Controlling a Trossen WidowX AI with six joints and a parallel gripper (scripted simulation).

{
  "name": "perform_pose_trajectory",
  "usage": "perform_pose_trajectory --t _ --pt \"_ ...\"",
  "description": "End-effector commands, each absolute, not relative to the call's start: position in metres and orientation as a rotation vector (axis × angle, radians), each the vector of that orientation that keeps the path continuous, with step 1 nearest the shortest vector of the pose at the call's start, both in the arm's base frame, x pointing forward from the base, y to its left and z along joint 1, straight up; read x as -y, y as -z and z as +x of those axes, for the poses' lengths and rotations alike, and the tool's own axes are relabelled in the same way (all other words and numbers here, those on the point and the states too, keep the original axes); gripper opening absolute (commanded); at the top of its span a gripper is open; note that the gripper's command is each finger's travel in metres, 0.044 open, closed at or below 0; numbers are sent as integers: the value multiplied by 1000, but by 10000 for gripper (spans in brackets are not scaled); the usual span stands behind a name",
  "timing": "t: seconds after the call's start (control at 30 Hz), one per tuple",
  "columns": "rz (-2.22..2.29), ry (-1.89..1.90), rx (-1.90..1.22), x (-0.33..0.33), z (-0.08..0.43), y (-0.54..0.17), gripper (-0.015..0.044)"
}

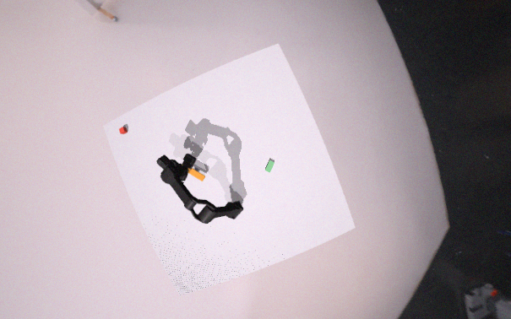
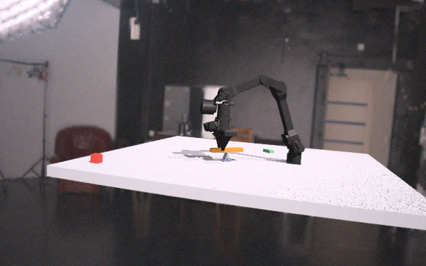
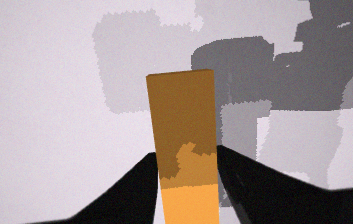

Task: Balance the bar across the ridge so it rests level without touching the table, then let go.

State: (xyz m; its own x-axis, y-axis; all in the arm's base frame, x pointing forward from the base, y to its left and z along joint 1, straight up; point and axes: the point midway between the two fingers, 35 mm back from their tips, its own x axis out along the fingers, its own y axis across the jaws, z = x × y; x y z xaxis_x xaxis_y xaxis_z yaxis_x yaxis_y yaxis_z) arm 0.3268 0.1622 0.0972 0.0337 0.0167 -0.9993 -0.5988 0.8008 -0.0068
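The orange bar lies across the top of the small blue-grey ridge, about centred on it. It looks level in the exterior view, with both ends above the table. My gripper points down at the bar, slightly left of the ridge in that view. Its fingers stand just apart from the bar's two sides, slightly open, with a thin gap at the left finger in the wrist view. The ridge is hidden in the top view and the wrist view.
A red cube sits near the left corner of the table. A green block lies on the other side of the bar, well away from it. The arm's shadows fall around the bar.
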Motion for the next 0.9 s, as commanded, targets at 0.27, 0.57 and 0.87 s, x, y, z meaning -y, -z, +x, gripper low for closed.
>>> perform_pose_trajectory --t 0.27,0.57,0.87 --pt "-496 -504 -1474 -162 327 -97 185" --pt "-496 -504 -1474 -162 327 -97 185" --pt "-496 -504 -1474 -162 327 -97 369"
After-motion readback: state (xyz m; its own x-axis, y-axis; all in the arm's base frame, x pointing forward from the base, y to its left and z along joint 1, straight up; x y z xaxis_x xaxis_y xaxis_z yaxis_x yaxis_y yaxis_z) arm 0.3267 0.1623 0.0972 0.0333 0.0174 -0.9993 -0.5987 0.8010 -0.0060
